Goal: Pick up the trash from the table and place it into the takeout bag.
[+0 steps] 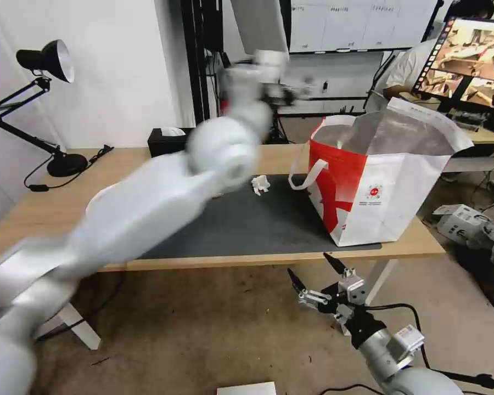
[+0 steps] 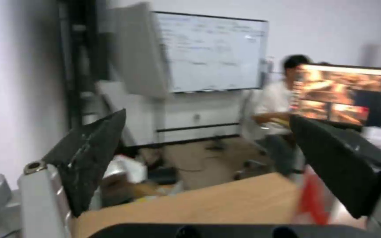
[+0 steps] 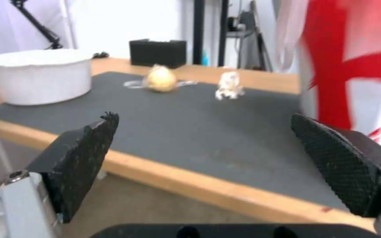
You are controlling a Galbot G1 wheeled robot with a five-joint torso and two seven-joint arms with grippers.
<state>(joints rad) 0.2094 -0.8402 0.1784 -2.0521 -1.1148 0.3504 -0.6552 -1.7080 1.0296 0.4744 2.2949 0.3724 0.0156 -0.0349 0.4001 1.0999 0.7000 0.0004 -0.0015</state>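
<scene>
Left arm (image 1: 148, 214) stretched across the table (image 1: 49, 211), raised high over its far edge and badly blurred. Left gripper (image 2: 206, 132) up in the air near the far edge, fingers spread wide with nothing between them, pointing toward the room behind.

Right gripper (image 1: 314, 272) is held above table height, just short of the near edge, in front of the right end, fingers spread apart, empty.

Bag (image 1: 379, 181): big, red and white, foil-lined, standing upright and open on the right end of the table, partly on the dark mat (image 1: 247, 225). One white loop handle droops over its left side.

Trash on the mat:
- crumpled white tissue (image 1: 260, 184) near the mat's far edge, just left of the bag's handle, apart from it;
- yellowish lump in clear wrap (image 3: 160, 80) beside the tissue, toward the left, also near the far edge;
- white bowl (image 3: 38, 75) at the left end of the mat; contents cannot be made out.

Black tissue box (image 1: 167, 140) at the far edge of the table, behind the mat. Black desk lamp (image 1: 41, 88) at the far left corner.
</scene>
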